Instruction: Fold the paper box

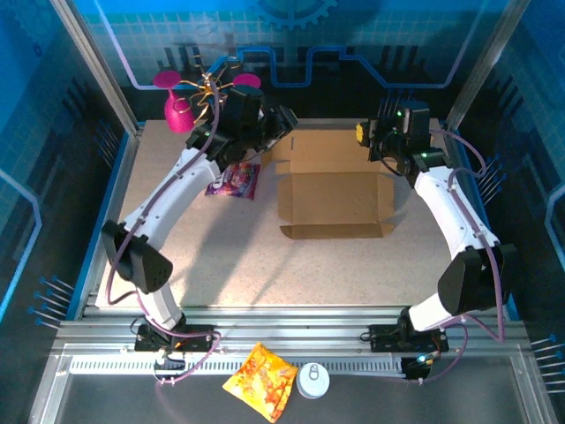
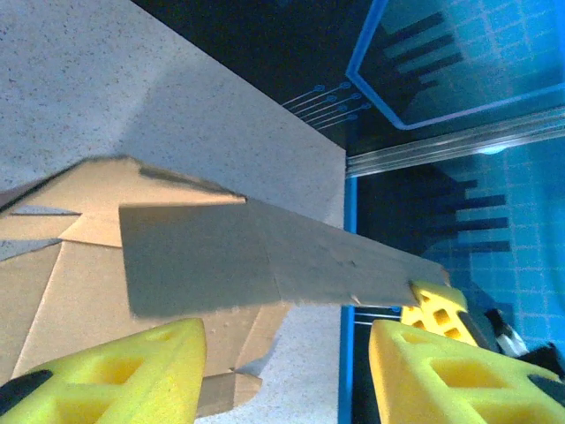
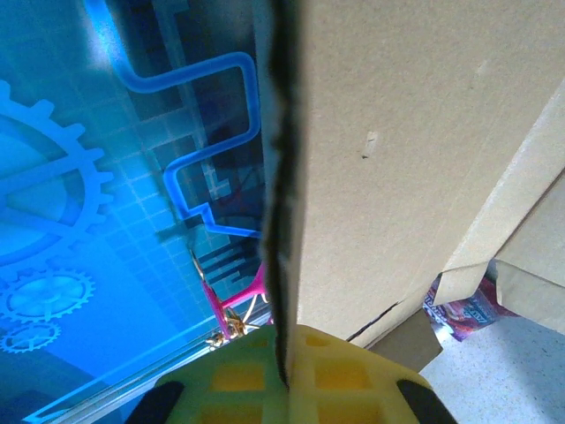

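Right fingers [image 3: 238, 375] clamp one paper box [image 1: 331, 190] edge; left fingers [image 2: 441, 371] open; one purple packet [image 1: 234, 181] nearby.

A speckled beige tabletop [image 1: 265, 274] spreads below and to the near side of the left gripper [image 1: 284, 132] and the right gripper [image 1: 364, 132], with soft shadows lying across it. Beyond both stands a bright blue back wall [image 1: 397, 35] printed with a gear [image 1: 296, 11] and a glowing stepped line [image 3: 252, 106]. Outward of each gripper rises a slanting aluminium post [image 1: 97, 62] [image 1: 485, 62], then a dark, gridded side panel [image 1: 35, 115]. Blue trim [image 1: 110, 212] edges the tabletop outward of the left gripper. Well to the near side of both grippers, a ribbed metal rail [image 1: 291, 329] spans the front.
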Available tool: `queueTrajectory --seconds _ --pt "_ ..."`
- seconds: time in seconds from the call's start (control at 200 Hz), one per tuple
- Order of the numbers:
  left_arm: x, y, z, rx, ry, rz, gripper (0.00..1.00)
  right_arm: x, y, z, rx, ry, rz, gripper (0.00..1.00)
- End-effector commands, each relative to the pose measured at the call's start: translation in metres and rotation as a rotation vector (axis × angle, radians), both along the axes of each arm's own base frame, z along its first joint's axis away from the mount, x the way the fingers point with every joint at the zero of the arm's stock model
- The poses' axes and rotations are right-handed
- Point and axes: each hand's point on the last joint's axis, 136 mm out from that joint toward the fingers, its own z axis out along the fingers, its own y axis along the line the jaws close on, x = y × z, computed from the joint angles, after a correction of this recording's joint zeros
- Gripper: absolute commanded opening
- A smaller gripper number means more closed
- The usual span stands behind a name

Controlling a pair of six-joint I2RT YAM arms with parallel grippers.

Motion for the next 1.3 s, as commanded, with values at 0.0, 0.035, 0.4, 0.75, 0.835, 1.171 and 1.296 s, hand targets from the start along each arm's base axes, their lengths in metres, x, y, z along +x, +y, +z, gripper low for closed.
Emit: queueTrajectory --seconds 0.0,0.035,0.4,0.75,0.835,1.171,1.296 --pt "0.003 -0.002 0.005 0.021 -0.015 -0.022 0.54 -0.005 0.003 0.013 0.025 -0.033 0.004 0.0" --pt "0.006 -0.006 0.004 0.009 -0.014 -0.028 0.54 -0.005 0.004 0.012 0.026 -0.032 0.007 0.0" --pt "0.02 -0.031 0.001 -0.096 0.002 -0.055 0.38 -0.004 0.007 0.009 0.046 -0.024 0.017 0.0" --pt "0.014 -0.026 0.009 -0.105 -0.002 -0.047 0.03 -0.006 0.003 0.016 0.032 -0.039 0.01 0.0" --pt "0.008 -0.014 0.025 -0.103 -0.042 -0.029 0.32 -0.01 0.0 0.02 0.026 -0.049 0.004 0.0" --pt "-0.04 0.14 -0.028 -0.222 0.013 0.186 0.54 -0.035 -0.023 0.058 0.081 -0.052 -0.062 0.0" --pt "-0.031 0.16 -0.107 -0.368 0.102 0.233 0.3 -0.041 -0.019 0.062 0.109 -0.036 -0.039 0.0"
